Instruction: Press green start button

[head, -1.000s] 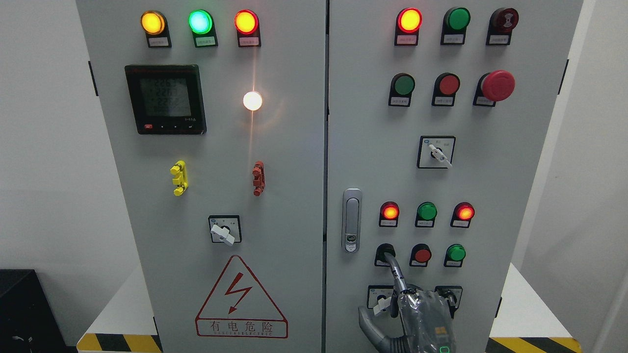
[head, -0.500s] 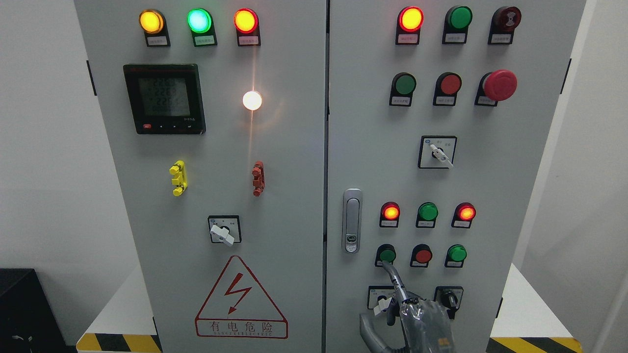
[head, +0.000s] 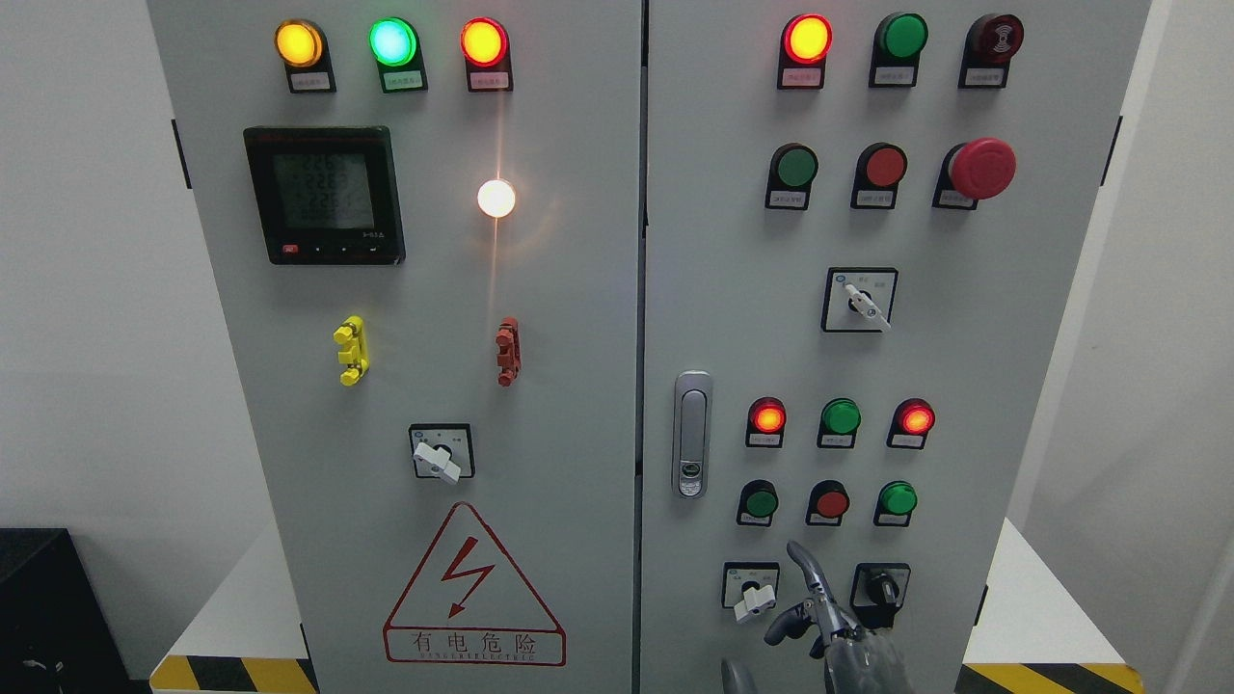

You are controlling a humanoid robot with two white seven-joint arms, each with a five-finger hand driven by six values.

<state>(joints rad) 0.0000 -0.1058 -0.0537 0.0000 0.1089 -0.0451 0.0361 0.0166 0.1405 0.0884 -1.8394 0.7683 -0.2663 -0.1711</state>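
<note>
White walls stand behind a grey two-door control cabinet (head: pixel 636 347), which sits on a white surface (head: pixel 227 607) edged with yellow-and-black stripes; a black box (head: pixel 43 607) is at the far left.

On the left door you have three lit lamps (head: pixel 392 42) along the top (amber, green, red), one digital meter (head: pixel 324 195), one bright white lamp (head: pixel 496 198), one yellow clip (head: pixel 351 350), one red clip (head: pixel 507 351), one selector switch (head: pixel 441 452) and one warning triangle (head: pixel 473 585).

On the right door, count four rows of three round controls, one of them a red mushroom stop (head: pixel 981 168), plus one door latch (head: pixel 691 434) and three rotary switches. In the lowest row of push buttons (head: pixel 830 502), two are green and one, in the middle, is red. The green start button (head: pixel 761 502) is the leftmost of that row, just right of the latch.

Your right robot hand (head: pixel 831 628) shows at the bottom edge, between the two lowest rotary switches. It grasps nothing: its index finger (head: pixel 800 556) points up, its other fingers are clenched. The fingertip sits below the red button and to the right of the green start button, apart from both
</note>
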